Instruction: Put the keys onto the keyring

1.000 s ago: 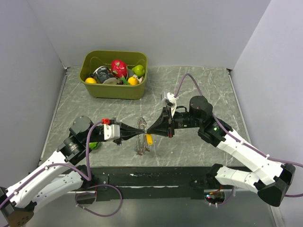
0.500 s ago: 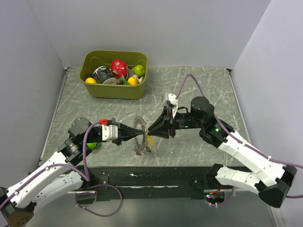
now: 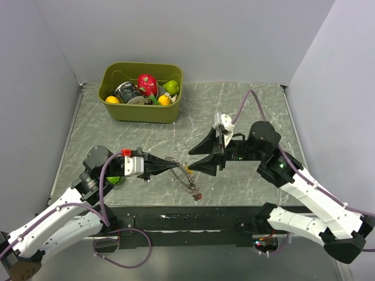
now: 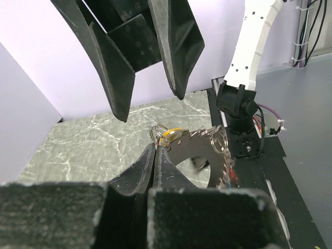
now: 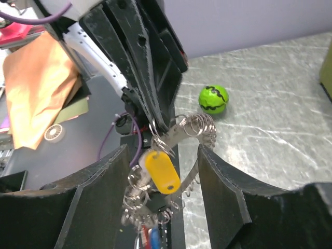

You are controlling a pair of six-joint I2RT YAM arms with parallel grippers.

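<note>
The keyring (image 3: 188,182) is held in the air above the table (image 3: 246,111), between the two arms and near the front edge. It is clamped at its upper part by the left gripper (image 3: 173,166), whose fingers are pressed together on the metal band. From there the ring hangs down and toward the near side. At its low end a bunch of small rings, a black key (image 5: 155,208) and red and blue tags is seen.

The yellow key (image 5: 161,172) hangs just beside the left fingertips, from a small split ring. It seems to be threaded on the keyring already, but this cannot be told for sure. Its long axis points mostly down, a little tilted.

The right gripper (image 3: 191,160) is found on the other side of the ring, with its tips pointed at the left gripper. Its fingers are spread apart and nothing is held between them. In the right wrist view the yellow key is framed between the two fingers, a little ahead of the tips, and no touch is seen.

So the ring is carried by the left arm alone, and the right arm is free for another key. For such a move, the ring must be kept steady.
</note>
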